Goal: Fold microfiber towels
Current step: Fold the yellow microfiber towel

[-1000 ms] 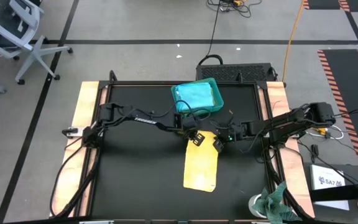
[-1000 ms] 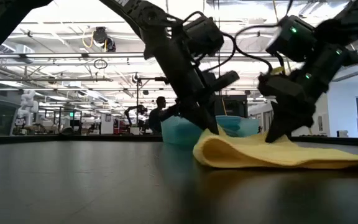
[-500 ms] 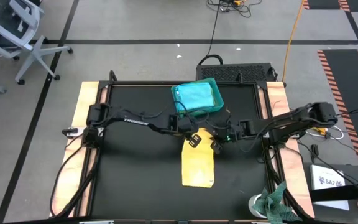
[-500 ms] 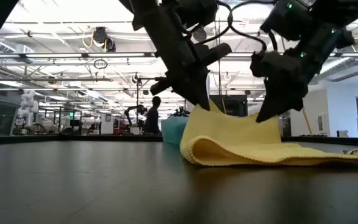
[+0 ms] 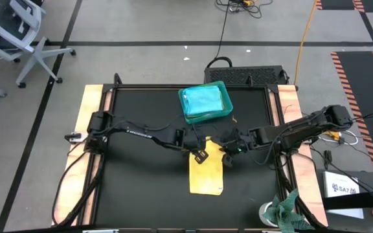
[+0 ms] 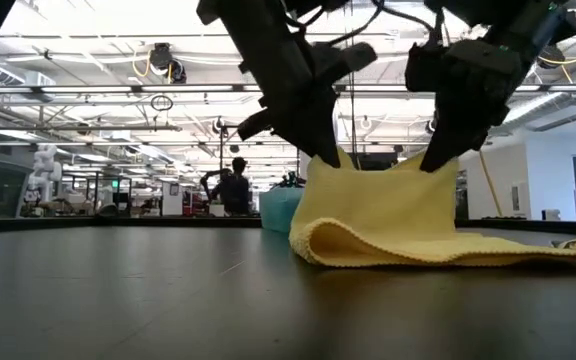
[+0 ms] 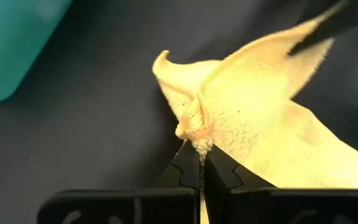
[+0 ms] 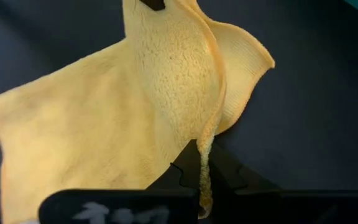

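A yellow microfiber towel [image 5: 206, 176] lies in the middle of the black table [image 5: 141, 188]. Its far edge is raised and its near part lies flat on the table. A rounded fold [image 6: 313, 245] rests on the table below the raised part. My left gripper [image 5: 199, 155] is shut on the raised edge's left corner. My right gripper [image 5: 227, 157] is shut on its right corner. In the low view the raised cloth [image 6: 383, 205] stands as a sheet between the two grippers. My left gripper pinches the towel's far left corner [image 7: 194, 129] between its two fingers, the cloth bunched at the fingertips [image 7: 188, 167]. It comes slanting down from the left. The corner is lifted clear and the cloth hangs below it. My right gripper pinches the towel's far right corner by its hemmed edge [image 8: 205, 149], which runs down between the two fingers [image 8: 185, 167]. It comes slanting down from the right. The corner is held up off the table, and the cloth falls away to the flat part.
A teal tray [image 5: 226, 103] holding turquoise cloth stands at the far middle of the table. A mottled green-and-white rag [image 5: 285, 210] lies off the near right corner. In the room beyond, a person [image 6: 233, 190] stands far off.
Both grippers have risen and gone toward the table's near edge, still shut on the towel's far corners. The far edge has lifted from the table into an upright sheet and come over toward the near end. The near part has stayed flat.
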Available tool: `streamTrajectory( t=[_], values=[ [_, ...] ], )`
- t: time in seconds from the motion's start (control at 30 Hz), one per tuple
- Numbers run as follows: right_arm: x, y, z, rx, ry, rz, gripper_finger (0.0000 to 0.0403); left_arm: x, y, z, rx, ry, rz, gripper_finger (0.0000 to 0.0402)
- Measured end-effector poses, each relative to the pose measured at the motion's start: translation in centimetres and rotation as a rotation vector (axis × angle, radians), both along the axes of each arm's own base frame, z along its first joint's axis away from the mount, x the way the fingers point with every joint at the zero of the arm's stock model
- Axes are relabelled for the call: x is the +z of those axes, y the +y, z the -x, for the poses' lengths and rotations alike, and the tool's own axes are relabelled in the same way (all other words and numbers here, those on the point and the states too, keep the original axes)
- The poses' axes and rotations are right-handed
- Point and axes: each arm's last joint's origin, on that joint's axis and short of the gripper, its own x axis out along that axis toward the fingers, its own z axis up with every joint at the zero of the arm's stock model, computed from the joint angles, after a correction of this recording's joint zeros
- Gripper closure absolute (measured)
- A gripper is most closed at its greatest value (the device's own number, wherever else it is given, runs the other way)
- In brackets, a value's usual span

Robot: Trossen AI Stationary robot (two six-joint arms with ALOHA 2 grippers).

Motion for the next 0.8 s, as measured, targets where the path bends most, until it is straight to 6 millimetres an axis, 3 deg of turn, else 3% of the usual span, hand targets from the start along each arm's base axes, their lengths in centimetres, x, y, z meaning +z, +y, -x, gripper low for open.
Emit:
streamTrajectory(
  t=[0.8],
  values=[
    [0.3, 5.7, 1.2, 0.129, -0.064, -0.039, 0.0403, 0.6, -9.9, 1.7, 0.01, -0.115, 0.018, 0.0401]
  ],
)
